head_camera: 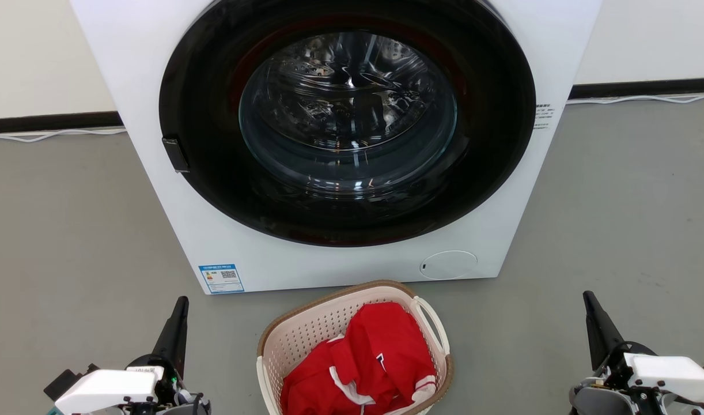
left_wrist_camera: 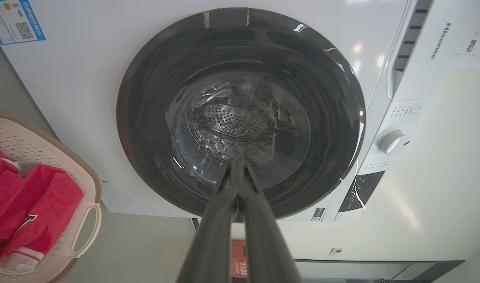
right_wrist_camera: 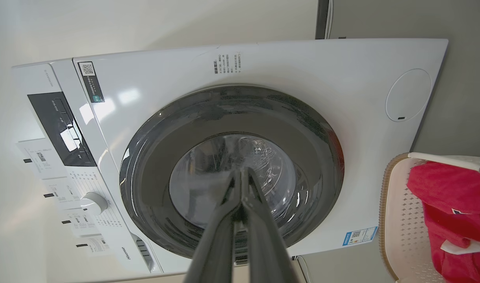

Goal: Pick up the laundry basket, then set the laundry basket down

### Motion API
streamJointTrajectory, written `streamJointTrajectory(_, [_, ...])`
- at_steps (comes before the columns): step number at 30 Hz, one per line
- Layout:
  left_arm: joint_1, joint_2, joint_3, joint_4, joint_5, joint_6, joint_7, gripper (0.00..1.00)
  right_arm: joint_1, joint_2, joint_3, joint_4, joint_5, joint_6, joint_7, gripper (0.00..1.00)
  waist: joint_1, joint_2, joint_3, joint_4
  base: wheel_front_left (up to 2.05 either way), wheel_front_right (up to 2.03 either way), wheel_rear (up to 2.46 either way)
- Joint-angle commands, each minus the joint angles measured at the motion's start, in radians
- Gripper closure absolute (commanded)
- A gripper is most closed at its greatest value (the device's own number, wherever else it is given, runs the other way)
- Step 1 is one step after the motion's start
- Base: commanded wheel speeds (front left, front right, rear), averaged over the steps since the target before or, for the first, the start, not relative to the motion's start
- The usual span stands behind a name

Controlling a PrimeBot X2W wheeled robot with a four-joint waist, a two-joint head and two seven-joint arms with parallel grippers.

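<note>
In the head view, the laundry basket (head_camera: 303,340) stands on the grey floor (head_camera: 69,230) just in front of the washing machine (head_camera: 242,259). It sits between the left gripper (head_camera: 182,302) and the right gripper (head_camera: 588,300), apart from both. The bottom edge cuts off its near end, and a red garment (head_camera: 375,357) covers its bottom. Each gripper's fingers are pressed together tip to tip, holding nothing. The head view cuts the machine off through the top of its door, while the wrist views take in its control dial (left_wrist_camera: 393,142). The left wrist view catches one white loop handle (left_wrist_camera: 85,232) of the basket. The print on the machine's labels is too small to read.
</note>
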Motion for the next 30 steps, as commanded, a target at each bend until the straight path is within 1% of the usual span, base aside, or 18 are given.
streamJointTrajectory(1, [-0.055, 0.009, 0.033, -0.022, 0.003, -0.007, 0.007, 1.0, -0.057, -0.007, 0.022, -0.025, -0.012, 0.008, 0.009, 1.0, 0.0, 0.0, 0.0, 0.0, 0.0, 0.0, 0.0])
streamJointTrajectory(30, [-0.055, 0.007, 0.037, -0.022, 0.006, -0.007, 0.01, 1.0, -0.057, -0.003, 0.015, -0.024, -0.018, 0.008, 0.014, 1.0, 0.0, 0.0, 0.0, 0.0, 0.0, 0.0, 0.0])
